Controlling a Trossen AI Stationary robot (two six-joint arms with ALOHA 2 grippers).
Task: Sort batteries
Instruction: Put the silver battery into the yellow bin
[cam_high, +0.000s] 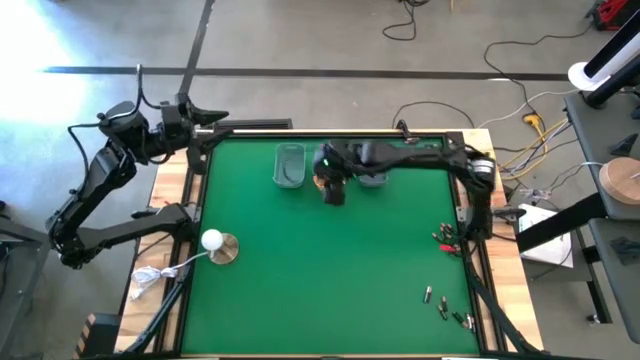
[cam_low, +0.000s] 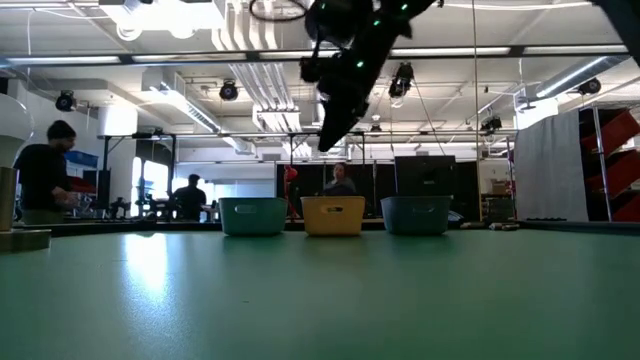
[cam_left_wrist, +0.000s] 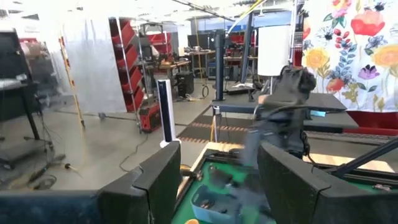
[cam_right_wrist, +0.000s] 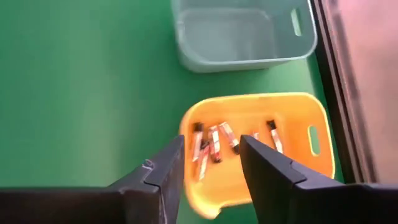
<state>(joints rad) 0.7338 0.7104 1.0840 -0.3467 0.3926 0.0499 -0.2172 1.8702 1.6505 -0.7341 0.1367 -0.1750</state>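
Note:
My right gripper (cam_right_wrist: 211, 163) hangs open and empty above the yellow tray (cam_right_wrist: 292, 124), which holds several small batteries (cam_right_wrist: 214, 143) lying on its floor. In the high view the right gripper (cam_high: 331, 187) covers most of that tray; in the low view it (cam_low: 328, 135) hangs well above the yellow tray (cam_low: 333, 215). More loose batteries (cam_high: 441, 305) lie on the green mat near the near-right corner. My left gripper (cam_high: 222, 117) waits open at the table's far-left corner, its fingers (cam_left_wrist: 158, 180) apart and touching nothing.
A pale green tray (cam_high: 289, 165) stands left of the yellow one, and a blue-grey tray (cam_low: 415, 214) right of it, under the right arm. Red and black batteries (cam_high: 445, 238) lie at the right edge. A white ball on a round base (cam_high: 215, 243) sits at the left. People stand far behind.

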